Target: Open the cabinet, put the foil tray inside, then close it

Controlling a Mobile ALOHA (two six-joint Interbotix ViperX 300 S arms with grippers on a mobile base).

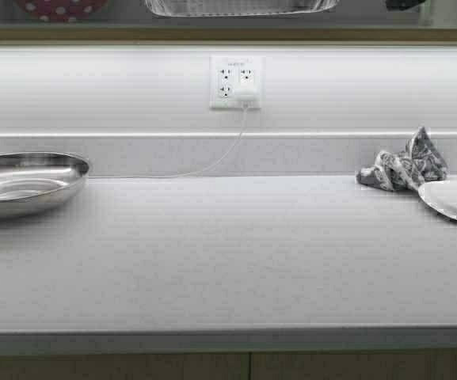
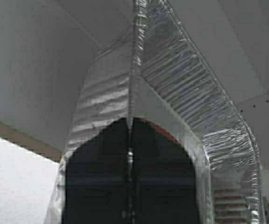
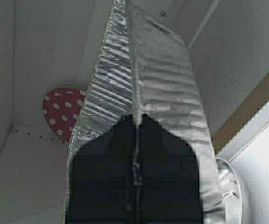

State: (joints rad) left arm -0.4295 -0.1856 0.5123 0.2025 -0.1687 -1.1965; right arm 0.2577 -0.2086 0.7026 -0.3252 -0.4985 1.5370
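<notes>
Foil tray (image 2: 171,84) rim clamped between both grippers' fingers (inside cabinet (image 2: 27,70))

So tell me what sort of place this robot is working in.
Most likely a home kitchen: a long pale countertop with a steel bowl and white plate, a wall outlet above, and the cabinet interior, where both grippers hold the foil tray.

Inside the cabinet (image 3: 27,154), white walls stand some way off on both sides of the foil tray (image 3: 148,79), and a red dotted dish (image 3: 59,112) sits at the back corner of the shelf, blocking that side. Bare shelf lies open in front of it. Below, the counter (image 1: 228,253) is open through the middle; a steel bowl (image 1: 26,182) takes its left end, a crumpled cloth (image 1: 406,162) and white plate (image 1: 454,198) its right.
</notes>
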